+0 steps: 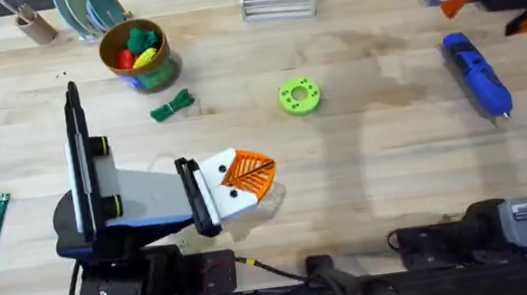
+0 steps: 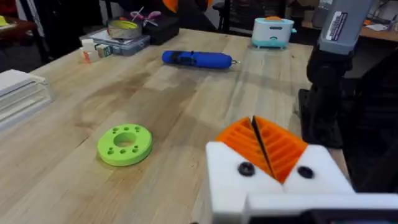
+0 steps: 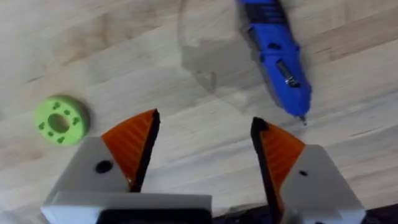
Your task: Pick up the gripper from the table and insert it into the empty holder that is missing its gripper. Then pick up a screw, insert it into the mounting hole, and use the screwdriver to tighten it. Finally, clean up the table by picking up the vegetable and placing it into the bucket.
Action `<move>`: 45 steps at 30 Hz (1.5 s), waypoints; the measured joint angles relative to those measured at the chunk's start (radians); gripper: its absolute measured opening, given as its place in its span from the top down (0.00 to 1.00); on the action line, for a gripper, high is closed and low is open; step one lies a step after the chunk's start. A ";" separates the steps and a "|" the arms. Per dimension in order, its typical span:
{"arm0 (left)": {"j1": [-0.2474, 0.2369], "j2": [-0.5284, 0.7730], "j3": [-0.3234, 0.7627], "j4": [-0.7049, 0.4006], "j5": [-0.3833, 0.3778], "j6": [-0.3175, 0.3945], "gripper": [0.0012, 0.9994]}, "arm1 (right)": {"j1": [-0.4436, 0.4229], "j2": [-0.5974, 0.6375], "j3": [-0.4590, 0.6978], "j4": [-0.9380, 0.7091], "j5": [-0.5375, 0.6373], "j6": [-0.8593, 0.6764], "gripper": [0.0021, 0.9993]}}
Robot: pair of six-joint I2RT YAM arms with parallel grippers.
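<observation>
Screwdriver [image 1: 477, 74]: lies flat, right side of table, tip toward me.
My right pincer [image 3: 202, 152]: gaping, empty, above it.
My left pincer [image 1: 243, 173]: pads pressed together, nothing held.
Handling, judged: stiff, smooth barrel, may roll; take mid-barrel, crosswise.
Vegetable [image 1: 172, 105]: beside bucket [image 1: 136, 52]; light, soft.
</observation>
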 joint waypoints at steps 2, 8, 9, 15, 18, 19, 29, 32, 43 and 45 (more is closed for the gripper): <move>0.000 0.000 0.000 0.000 0.000 0.000 0.99 | -0.043 -0.001 -0.026 0.040 0.001 -0.034 0.06; 0.000 0.000 0.000 0.000 -0.001 0.000 0.99 | -0.118 0.017 -0.053 0.120 0.006 -0.300 0.06; 0.000 0.000 0.000 0.000 -0.001 0.000 0.99 | -0.126 0.026 -0.054 0.121 0.013 -0.356 0.06; 0.000 0.000 0.000 0.000 -0.001 0.000 0.99 | -0.185 0.104 -0.056 0.164 0.056 -0.555 0.06; 0.000 0.000 0.000 0.000 -0.001 0.000 0.99 | -0.227 0.144 -0.056 0.169 0.034 -0.609 0.04; 0.000 0.000 0.000 0.000 -0.001 0.000 0.99 | -0.241 0.159 -0.056 0.169 0.028 -0.625 0.03; 0.000 0.000 0.000 0.000 -0.001 0.000 0.99 | -0.298 0.298 -0.061 0.207 -0.076 -0.787 0.01; 0.000 0.000 0.000 0.000 -0.001 0.000 0.99 | -0.297 0.328 -0.061 0.239 -0.090 -0.838 0.01; 0.000 0.000 0.000 0.000 -0.001 0.000 0.99 | -0.297 0.413 -0.062 0.322 -0.105 -0.928 0.01; 0.000 0.000 0.000 0.000 -0.002 0.000 0.99 | -0.297 0.431 -0.062 0.325 -0.105 -0.935 0.01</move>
